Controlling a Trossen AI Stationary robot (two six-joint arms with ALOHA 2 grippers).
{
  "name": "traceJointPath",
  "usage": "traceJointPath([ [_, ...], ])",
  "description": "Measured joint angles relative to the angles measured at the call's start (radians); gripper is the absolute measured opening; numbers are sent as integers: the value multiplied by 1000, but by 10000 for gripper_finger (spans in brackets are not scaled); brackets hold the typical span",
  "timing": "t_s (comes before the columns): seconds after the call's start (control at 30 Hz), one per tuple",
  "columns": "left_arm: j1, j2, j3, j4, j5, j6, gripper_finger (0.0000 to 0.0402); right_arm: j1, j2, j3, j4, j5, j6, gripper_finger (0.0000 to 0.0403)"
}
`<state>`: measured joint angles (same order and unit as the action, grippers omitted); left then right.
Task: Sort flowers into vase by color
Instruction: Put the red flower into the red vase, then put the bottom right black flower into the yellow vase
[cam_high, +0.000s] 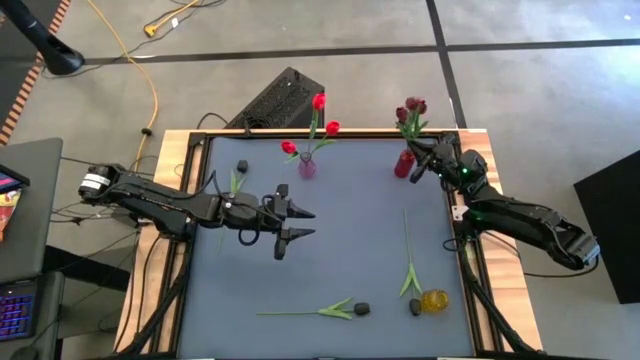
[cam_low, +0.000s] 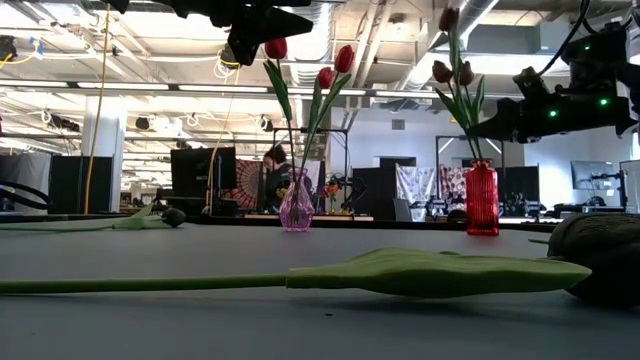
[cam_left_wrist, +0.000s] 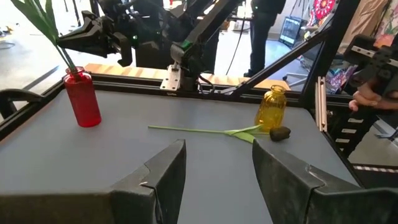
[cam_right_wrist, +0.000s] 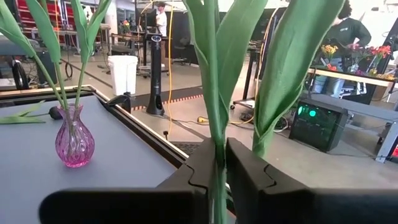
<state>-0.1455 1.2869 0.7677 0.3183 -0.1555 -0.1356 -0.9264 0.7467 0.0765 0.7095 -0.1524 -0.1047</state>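
Maroon tulips (cam_high: 410, 108) stand in a red vase (cam_high: 403, 164) near the table's far right corner. My right gripper (cam_high: 424, 152) is shut on one of their stems, just above the vase (cam_low: 481, 200). Red tulips (cam_high: 320, 115) stand in a pink vase (cam_high: 307, 166). Three black-headed tulips lie flat on the grey mat: one by the yellow vase (cam_high: 410, 270), one near the front edge (cam_high: 320, 312), one at the far left (cam_high: 238, 176). My left gripper (cam_high: 297, 224) hovers open over the middle of the mat, touching nothing (cam_left_wrist: 217, 149). My right gripper (cam_right_wrist: 217, 152) pinches a thin green stem (cam_right_wrist: 216, 121) between its two fingers, with long leaves (cam_right_wrist: 292, 68) rising beside it. The fingers come from the table's right side, lying across the stem. The tulip stands upright, and its stem runs down toward the red vase's mouth (cam_low: 478, 162).
A yellow vase (cam_high: 434, 300) stands near the right front, with a black tulip head (cam_left_wrist: 280, 132) beside it. A raised frame (cam_high: 190, 150) borders the mat. There is bare mat between the pink vase and the front tulip. People and equipment show in the room beyond.
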Motion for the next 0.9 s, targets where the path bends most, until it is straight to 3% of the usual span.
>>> traceJointPath([
  [0.53, 0, 0, 0, 1, 18, 0, 173, 5, -2, 0, 1, -1, -3, 189],
  [0.9, 0, 0, 0, -46, 20, 0, 173, 9, -2, 1, -63, -2, -38, 211],
])
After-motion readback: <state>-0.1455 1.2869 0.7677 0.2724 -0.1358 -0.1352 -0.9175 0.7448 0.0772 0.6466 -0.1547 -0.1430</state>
